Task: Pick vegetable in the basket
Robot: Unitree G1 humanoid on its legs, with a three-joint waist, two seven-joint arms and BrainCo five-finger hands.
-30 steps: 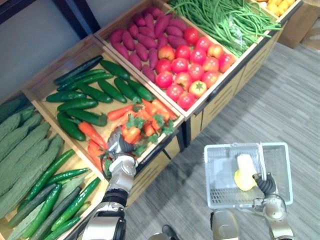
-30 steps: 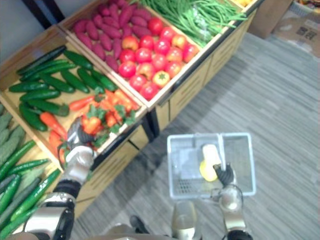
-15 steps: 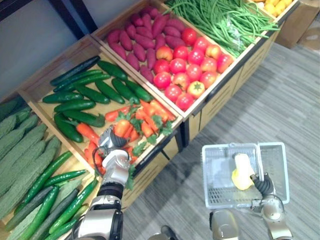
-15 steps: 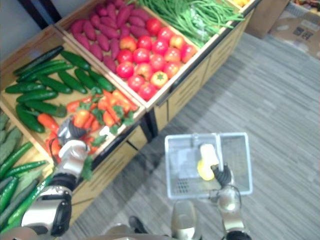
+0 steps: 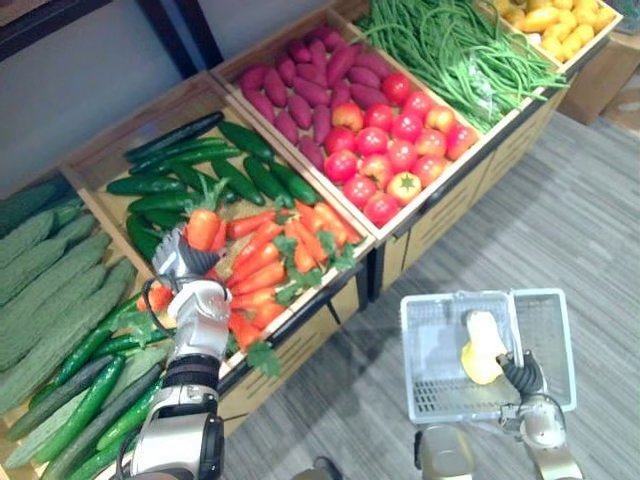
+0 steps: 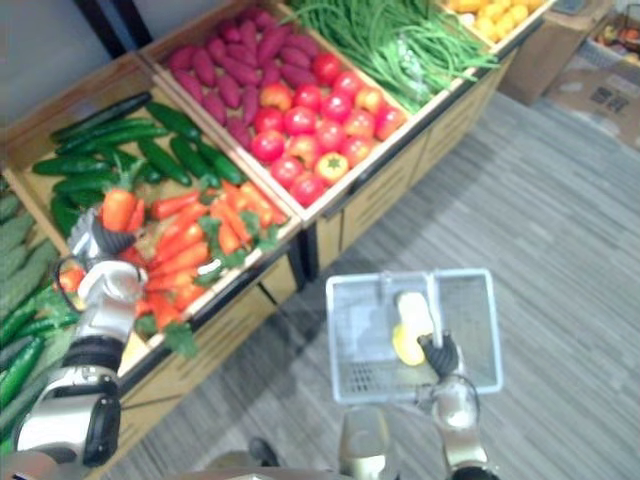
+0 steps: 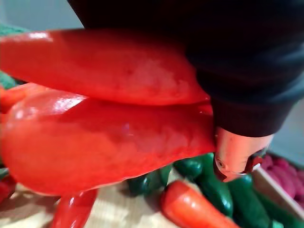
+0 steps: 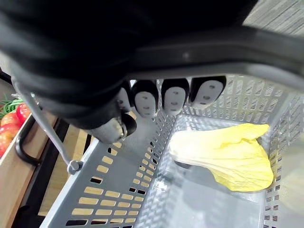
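1. Now the left hand (image 5: 186,268) has its fingers curled tight round a carrot (image 5: 203,229), held up over the carrot crate (image 5: 300,340).
2. The carrot's green top points away from the robot.
3. The basket (image 5: 432,345) is lower down, well off to the right. The right hand (image 5: 520,374) has its fingers wrapped round the handle.
4. The left hand may be holding a second carrot too. I cannot be sure.

Dark green cucumbers (image 5: 185,165) fill a wooden crate (image 5: 130,125) beside purple sweet potatoes (image 5: 310,85), red tomatoes (image 5: 400,150) and long green beans (image 5: 450,50), above grey floor (image 5: 570,220).
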